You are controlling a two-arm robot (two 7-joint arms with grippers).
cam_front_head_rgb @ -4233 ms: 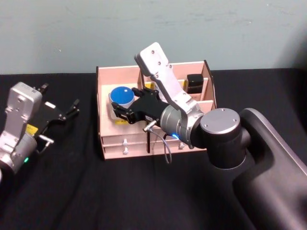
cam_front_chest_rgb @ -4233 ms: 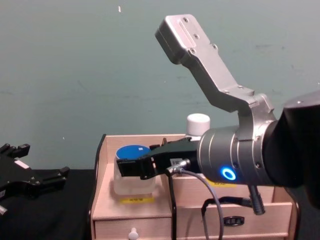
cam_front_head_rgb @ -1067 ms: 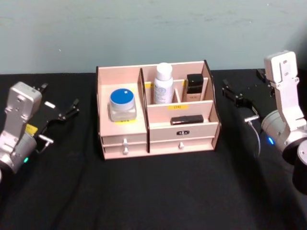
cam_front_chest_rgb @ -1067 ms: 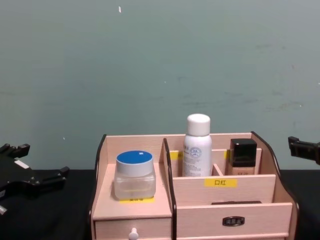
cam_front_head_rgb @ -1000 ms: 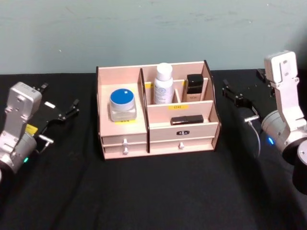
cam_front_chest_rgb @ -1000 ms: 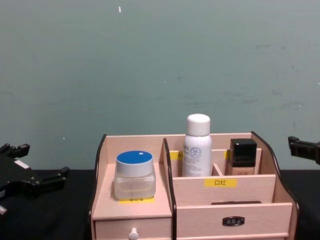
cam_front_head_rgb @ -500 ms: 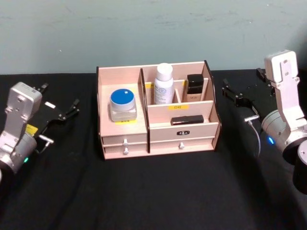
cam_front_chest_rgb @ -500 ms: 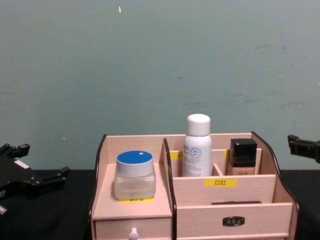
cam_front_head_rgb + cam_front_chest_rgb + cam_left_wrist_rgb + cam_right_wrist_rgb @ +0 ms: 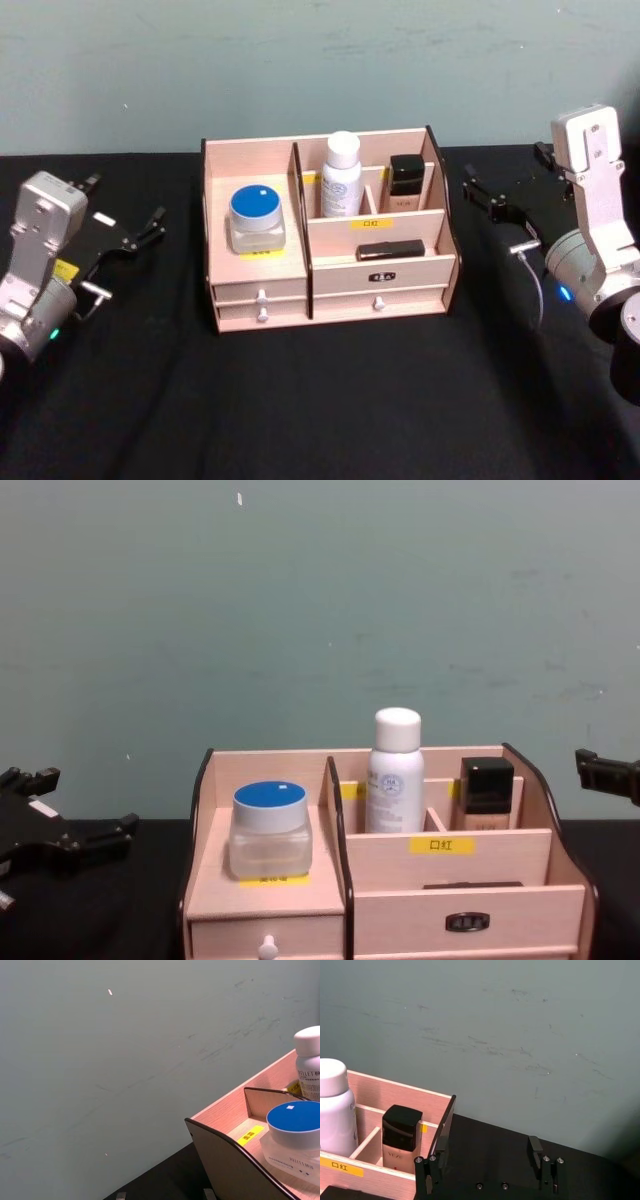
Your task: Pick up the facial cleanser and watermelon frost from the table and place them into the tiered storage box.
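Black bench (image 9: 330,400): I see both open end effectors, left (image 9: 128,233) and right (image 9: 508,187), flanking the organiser (image 9: 330,300), empty.

We take the tiered storage box (image 9: 325,240) as our landmark. In its left compartment sits a jar (image 9: 257,219). In its rear middle compartment stands a bottle (image 9: 341,176), with a small capped bottle (image 9: 405,181) just right of that. On its front right tier lies a flat case (image 9: 389,250).
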